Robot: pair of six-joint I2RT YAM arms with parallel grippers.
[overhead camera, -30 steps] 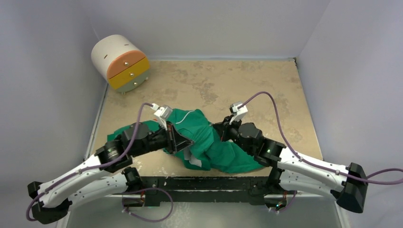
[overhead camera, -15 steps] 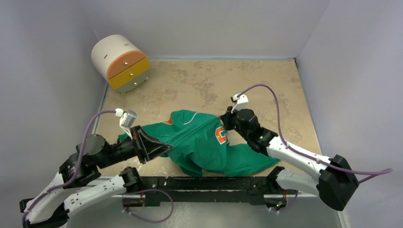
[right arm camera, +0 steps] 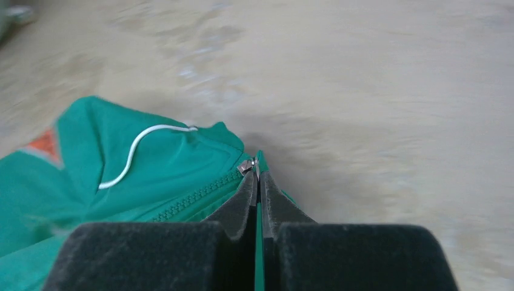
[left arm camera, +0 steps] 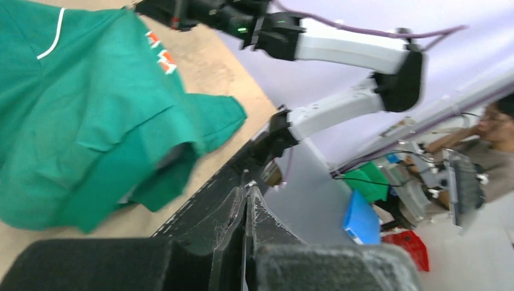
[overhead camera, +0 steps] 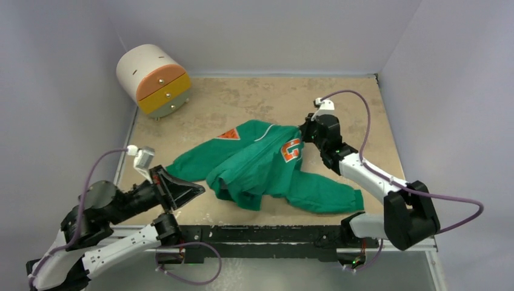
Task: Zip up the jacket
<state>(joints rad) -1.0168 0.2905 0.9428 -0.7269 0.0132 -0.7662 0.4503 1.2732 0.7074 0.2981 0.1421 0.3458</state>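
The small green fabric zip-front jacket (overhead camera: 254, 173) lies rumpled in the middle of the tan mottled desk (overhead camera: 242, 100). The right fingers (overhead camera: 301, 134) are clamped on its far right edge. The left fingers (overhead camera: 182, 193) are pressed together on nothing, well apart from the cloth at the near left.

Recommended procedure: keep the clamped edge taut, bring the left fingers in to anchor the hem, and pull flat along the desk.

Only the right wrist view shows the silver metal zip piece (right arm camera: 245, 165) at the fingertips, beside the green zip teeth (right arm camera: 194, 197). Only the top view shows both sleeves.
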